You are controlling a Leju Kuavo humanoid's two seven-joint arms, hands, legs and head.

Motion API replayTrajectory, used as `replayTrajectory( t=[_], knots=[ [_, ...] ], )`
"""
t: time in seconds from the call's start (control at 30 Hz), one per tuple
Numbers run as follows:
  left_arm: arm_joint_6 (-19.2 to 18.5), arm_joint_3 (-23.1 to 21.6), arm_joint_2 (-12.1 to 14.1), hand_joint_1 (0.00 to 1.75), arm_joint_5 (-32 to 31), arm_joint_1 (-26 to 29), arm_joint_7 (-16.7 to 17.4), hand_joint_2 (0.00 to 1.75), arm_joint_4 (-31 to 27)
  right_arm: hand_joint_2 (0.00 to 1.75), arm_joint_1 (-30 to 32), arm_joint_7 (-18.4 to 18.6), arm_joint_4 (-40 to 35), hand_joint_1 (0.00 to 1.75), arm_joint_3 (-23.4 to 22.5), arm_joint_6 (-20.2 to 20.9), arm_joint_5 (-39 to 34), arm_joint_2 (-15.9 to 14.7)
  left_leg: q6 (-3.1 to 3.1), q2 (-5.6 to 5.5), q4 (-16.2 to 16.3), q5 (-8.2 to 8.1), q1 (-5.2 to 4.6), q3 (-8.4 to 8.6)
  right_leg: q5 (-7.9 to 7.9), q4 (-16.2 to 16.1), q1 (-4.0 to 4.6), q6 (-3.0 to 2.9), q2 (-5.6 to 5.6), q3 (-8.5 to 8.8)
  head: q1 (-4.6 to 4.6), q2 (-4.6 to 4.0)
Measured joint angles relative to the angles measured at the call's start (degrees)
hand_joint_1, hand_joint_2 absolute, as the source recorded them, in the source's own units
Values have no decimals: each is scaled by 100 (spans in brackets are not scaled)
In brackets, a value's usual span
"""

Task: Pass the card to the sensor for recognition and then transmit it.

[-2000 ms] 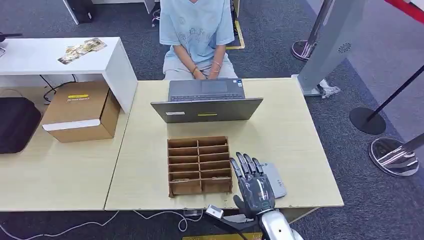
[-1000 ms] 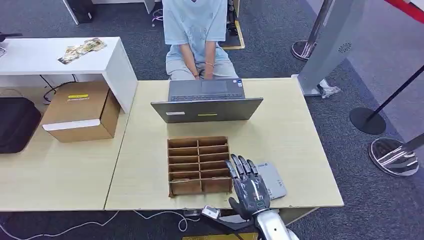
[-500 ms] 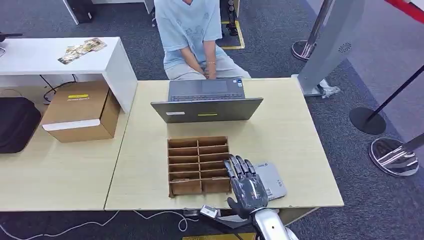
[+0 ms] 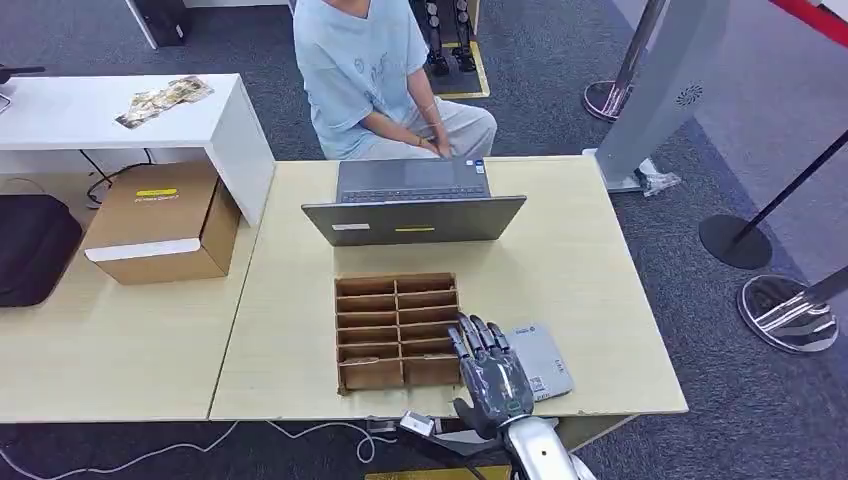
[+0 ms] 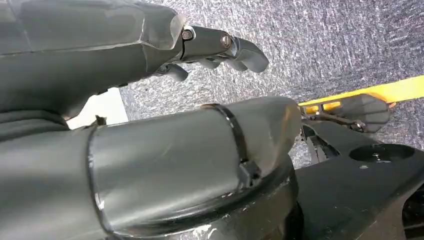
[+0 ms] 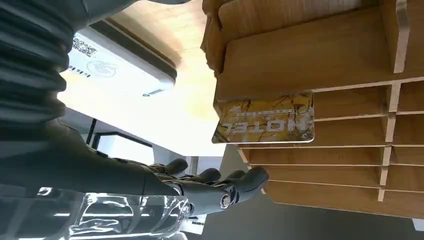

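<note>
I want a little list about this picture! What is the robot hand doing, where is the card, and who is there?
Right hand: open, fingers spread, hovering by the wooden rack
Card: yellow, marked HOTEL, standing in a rack slot
Sensor: grey flat box beside the rack
Left hand: holding nothing, above the carpet
Person: sitting behind the laptop

Laptop (image 4: 414,200), cardboard box (image 4: 163,235), seated person (image 4: 378,75)

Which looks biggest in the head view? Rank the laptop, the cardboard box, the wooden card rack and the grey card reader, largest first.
1. Laptop
2. Cardboard box and wooden card rack: they look about alike, so I won't rank them.
3. Grey card reader, clearly smallest, though the right robot hand covers part of it.
</note>
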Motion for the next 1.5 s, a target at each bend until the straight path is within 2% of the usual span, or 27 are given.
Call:
replayTrajectory(
  t=[1.5],
  knots=[
    [-35,0,-2,0,-68,0,-87,0,2,175,-53,-39,50,0,7,-61,-116,0,0,0,0,0,0,0,0,0,0,0,0,0,0,0]
  ],
)
